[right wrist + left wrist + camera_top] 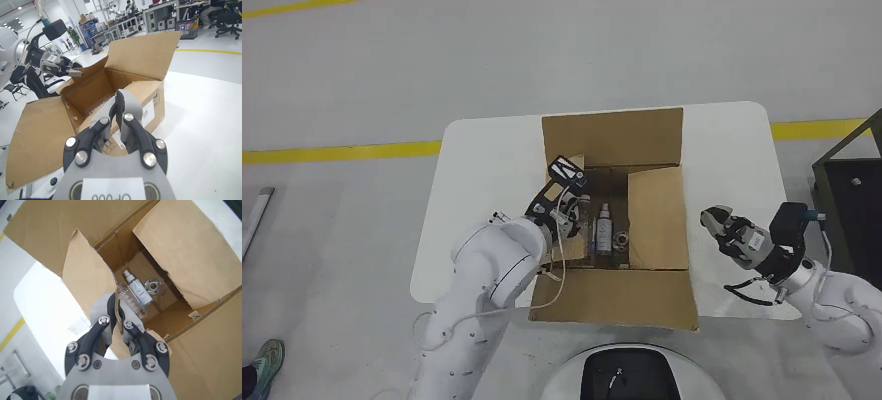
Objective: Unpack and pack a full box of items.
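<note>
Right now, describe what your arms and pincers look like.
Left arm and right arm: rounded white shells, loose cables at wrists. Left pincer and right pincer: grey metal base, black link bars with silver bolts, grey fingers with black ribbed pads. White labels on both bases.

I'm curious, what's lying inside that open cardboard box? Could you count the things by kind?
Spray bottle: 1
Clear plastic bottle: 1
Metal ring: 1
Thin blue-and-white item: 1
Total: 4
The flap pinched by the left fingers hides some of the inside, so more may lie there.
</note>
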Robot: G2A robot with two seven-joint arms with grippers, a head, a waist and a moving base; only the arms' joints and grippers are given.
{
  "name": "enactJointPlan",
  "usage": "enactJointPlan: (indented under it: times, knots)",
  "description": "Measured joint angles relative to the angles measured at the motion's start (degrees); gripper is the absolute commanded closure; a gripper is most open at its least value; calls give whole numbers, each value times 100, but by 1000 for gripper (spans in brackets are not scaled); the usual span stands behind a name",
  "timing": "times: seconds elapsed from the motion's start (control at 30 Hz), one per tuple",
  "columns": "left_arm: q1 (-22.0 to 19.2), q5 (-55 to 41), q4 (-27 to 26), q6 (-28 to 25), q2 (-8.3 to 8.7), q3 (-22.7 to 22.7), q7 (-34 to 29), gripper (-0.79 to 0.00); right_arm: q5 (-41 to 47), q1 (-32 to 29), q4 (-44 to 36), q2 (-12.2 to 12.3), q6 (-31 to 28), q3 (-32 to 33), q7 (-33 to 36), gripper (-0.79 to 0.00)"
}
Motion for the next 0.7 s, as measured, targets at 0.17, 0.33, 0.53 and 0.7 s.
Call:
enactJointPlan:
  times: [0.17,0.33,0.53,0.7]
  knots:
    - [93,-491,-154,135,18,-215,-32,-696,297,73,-137,44,-501,38,567,0]
    - [127,-599,-164,86,46,-329,65,-785,485,296,-13,77,-749,-221,1452,0]
    - [143,-436,-170,47,93,-462,102,-785,559,457,131,71,-636,-420,1762,0]
    - [140,444,-249,-236,171,-551,117,-785,553,510,187,74,-627,-444,1792,0]
